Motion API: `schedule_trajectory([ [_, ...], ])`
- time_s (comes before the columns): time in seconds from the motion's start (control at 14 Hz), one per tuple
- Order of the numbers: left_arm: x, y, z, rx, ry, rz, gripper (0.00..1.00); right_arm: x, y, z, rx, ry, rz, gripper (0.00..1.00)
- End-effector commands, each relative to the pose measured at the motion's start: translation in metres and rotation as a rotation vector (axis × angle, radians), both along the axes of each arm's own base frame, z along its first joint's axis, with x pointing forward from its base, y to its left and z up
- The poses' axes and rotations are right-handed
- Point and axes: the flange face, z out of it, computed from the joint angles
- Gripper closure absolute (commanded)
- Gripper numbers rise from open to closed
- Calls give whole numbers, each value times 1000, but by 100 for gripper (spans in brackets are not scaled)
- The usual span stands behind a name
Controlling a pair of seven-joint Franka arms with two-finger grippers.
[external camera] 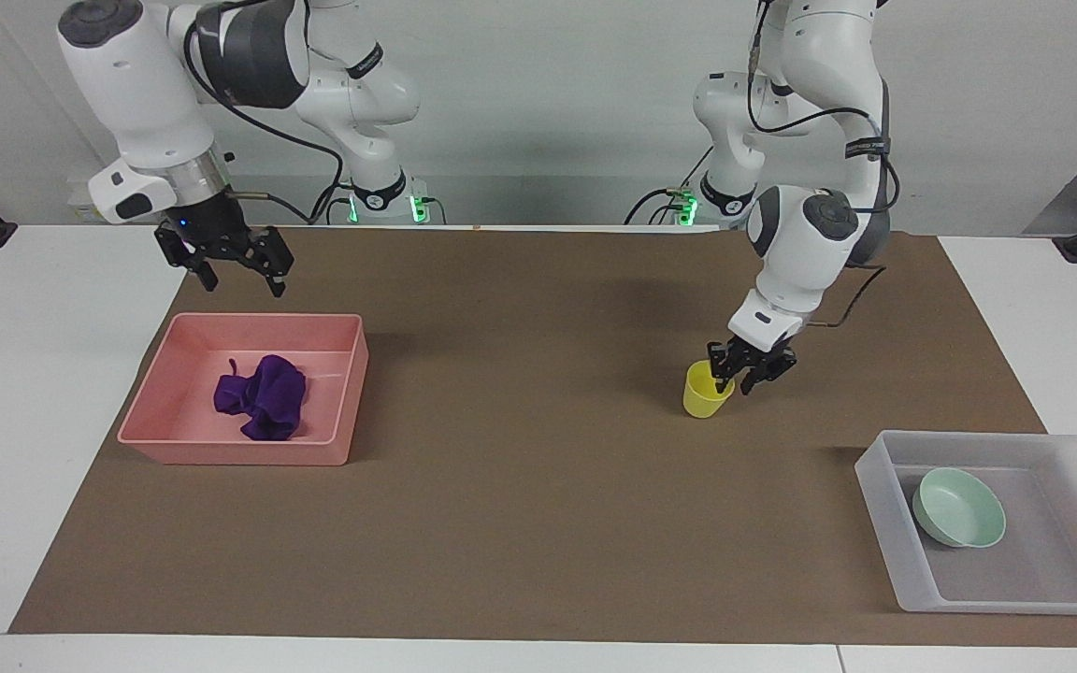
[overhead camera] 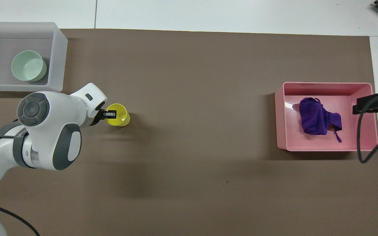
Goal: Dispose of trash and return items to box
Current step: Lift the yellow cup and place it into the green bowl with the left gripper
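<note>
One yellow cup [external camera: 708,391], rim pinched in left gripper [external camera: 731,378].

Both Franka arms [external camera: 814,234] have glossy white rounded shells with dark grey joint caps and bands. Black cables loop along them. The two-finger grippers are black, and green lights glow at the bases [external camera: 387,207].

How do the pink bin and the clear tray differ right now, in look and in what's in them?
The pink bin is opaque pink; the clear tray is translucent whitish. The pink bin holds the crumpled purple wad; the clear tray holds the mint-green bowl. The pink bin sits toward the right arm's end of the table; the clear tray sits toward the left arm's end, farther from the robots. Both are low-walled rectangles resting on the brown mat.
</note>
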Motion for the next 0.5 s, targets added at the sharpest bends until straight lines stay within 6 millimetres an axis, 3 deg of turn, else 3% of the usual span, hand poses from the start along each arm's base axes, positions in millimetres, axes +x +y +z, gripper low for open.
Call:
schedule_trajectory([
  [0.0, 21, 22, 42, 5, -19, 44, 100, -5, -9, 8, -11, 12, -2, 0],
  [0.21, 63, 60, 88, -2, -80, 101, 100, -9, -6, 1, -16, 20, 29, 0],
  [0.43, 99, 128, 115, 14, -128, 147, 100, -11, 1, -4, -37, 4, 56, 0],
])
